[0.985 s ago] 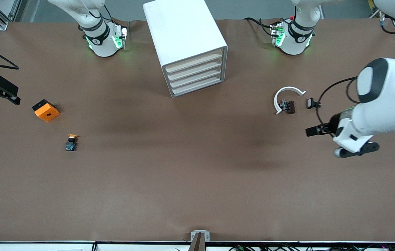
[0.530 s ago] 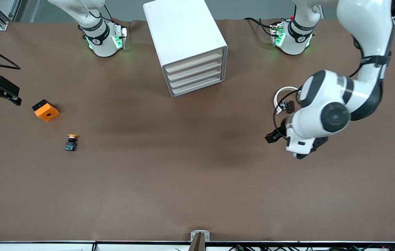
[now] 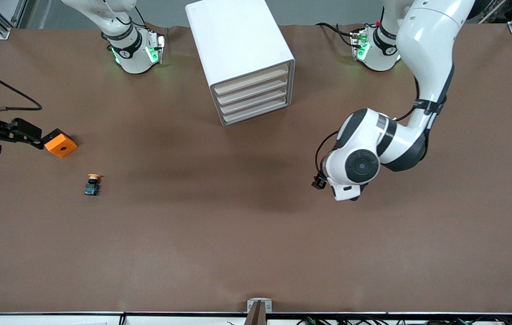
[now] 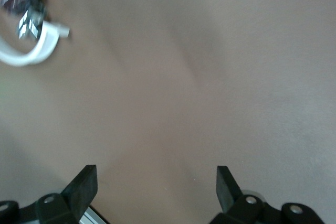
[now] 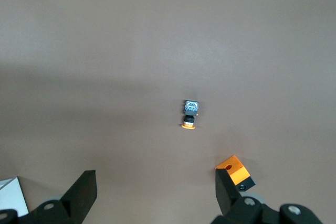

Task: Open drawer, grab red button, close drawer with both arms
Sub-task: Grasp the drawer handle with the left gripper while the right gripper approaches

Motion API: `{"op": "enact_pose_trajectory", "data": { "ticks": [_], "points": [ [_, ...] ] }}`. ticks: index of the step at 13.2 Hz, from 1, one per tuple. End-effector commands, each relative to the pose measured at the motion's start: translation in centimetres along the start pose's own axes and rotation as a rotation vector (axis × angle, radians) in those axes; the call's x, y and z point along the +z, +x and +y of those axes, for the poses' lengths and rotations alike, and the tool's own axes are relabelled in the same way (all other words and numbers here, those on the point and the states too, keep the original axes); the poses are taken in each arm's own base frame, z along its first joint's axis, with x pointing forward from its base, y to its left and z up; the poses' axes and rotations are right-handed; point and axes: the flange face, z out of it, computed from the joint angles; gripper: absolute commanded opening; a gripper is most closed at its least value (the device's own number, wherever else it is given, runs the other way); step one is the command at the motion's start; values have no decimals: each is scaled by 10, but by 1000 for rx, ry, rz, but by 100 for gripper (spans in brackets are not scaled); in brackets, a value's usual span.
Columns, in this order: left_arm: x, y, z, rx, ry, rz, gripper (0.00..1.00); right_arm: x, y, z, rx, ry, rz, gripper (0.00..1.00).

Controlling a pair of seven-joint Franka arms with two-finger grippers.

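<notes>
While cabinet (image 3: 241, 58) drawers closed, left gripper (image 4: 155, 188) fingers wide over table (image 3: 220, 234); right gripper (image 5: 155, 191) fingers wide.

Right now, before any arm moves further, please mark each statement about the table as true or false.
1. All four drawers of the cabinet are shut. True.
2. The right gripper holds the orange cube. False: its fingers are open and empty, and the cube lies on the table.
3. The yellow-capped button lies nearer to the front camera than the orange cube. True.
4. The left gripper is shut on a button. False: it is open and empty, over bare table.
5. A red-capped button sits beside the orange cube. False: the only button near it has a yellow-orange cap.
</notes>
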Motion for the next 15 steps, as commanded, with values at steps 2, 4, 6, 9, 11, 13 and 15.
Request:
{"op": "enact_pose_trajectory", "data": {
  "ticks": [2, 4, 6, 9, 11, 13, 15],
  "points": [
    [17, -16, 7, -283, 59, -126, 100, 8, 2, -6, -15, -6, -20, 100],
    [19, -22, 7, -348, 87, -195, 100, 16, 3, -13, -18, 3, -35, 100],
    [26, -30, 6, -384, 141, -302, 100, 21, 5, -36, -50, 3, -54, 100],
    [49, -49, 5, -405, 211, -337, 100, 25, 1, -80, 62, -11, -94, 100],
    [63, -58, 2, -448, 272, -330, 100, 25, -6, -116, 158, -27, -125, 100],
    [71, -69, -4, -490, 362, -367, 100, 24, -12, -154, 197, -41, -133, 100],
    [79, -80, -10, -565, 457, -382, 100, 22, -21, -195, 272, -62, -138, 100]
  ]
}}
